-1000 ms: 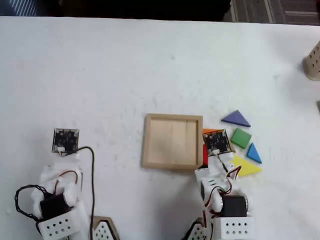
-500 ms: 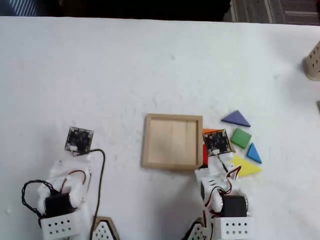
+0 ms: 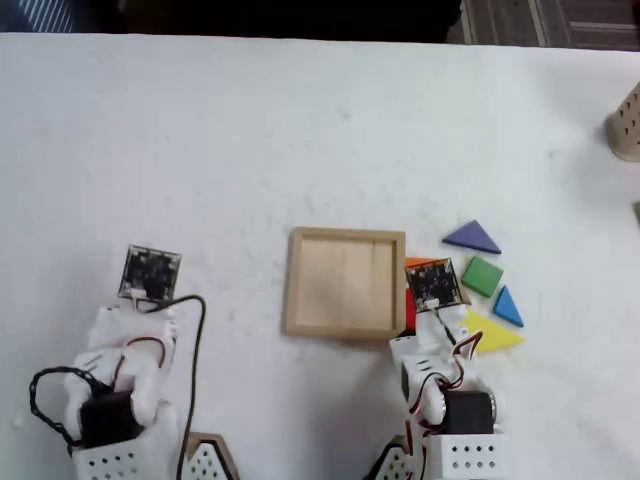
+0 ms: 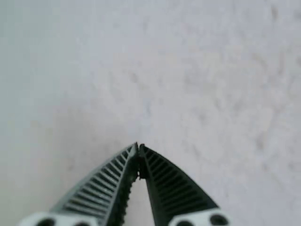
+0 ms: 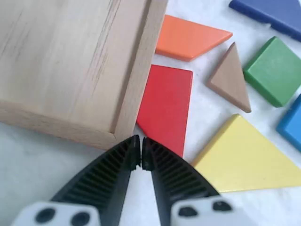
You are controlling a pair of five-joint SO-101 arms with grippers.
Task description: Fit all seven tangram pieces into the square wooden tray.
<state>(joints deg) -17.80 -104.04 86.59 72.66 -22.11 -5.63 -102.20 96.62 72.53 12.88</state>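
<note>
The square wooden tray [image 3: 296, 284] lies at mid-table with its floor bare. Just right of it lie the tangram pieces: an orange parallelogram [image 5: 190, 37], a red piece [image 5: 164, 108], a tan triangle [image 5: 230, 77], a green square [image 3: 482, 276], a yellow triangle [image 3: 487, 332], a dark blue triangle [image 3: 472, 238] and a small blue triangle [image 3: 507, 307]. My right gripper [image 5: 141, 143] is shut and holds nothing; its tips hover at the tray's [image 5: 141, 70] near right corner, beside the red piece's edge. My left gripper [image 4: 138, 149] is shut over bare white table, well left of the tray.
A tan perforated object [image 3: 625, 125] stands at the right table edge. The far table edge [image 3: 300, 36] meets dark floor. A small wooden part [image 3: 205, 460] sits at the near edge between the arm bases. White tabletop spreads left of and beyond the tray.
The left arm swung right, towards the tray, then eased back a little and farther from its base. The right arm, tray and pieces have not moved.
</note>
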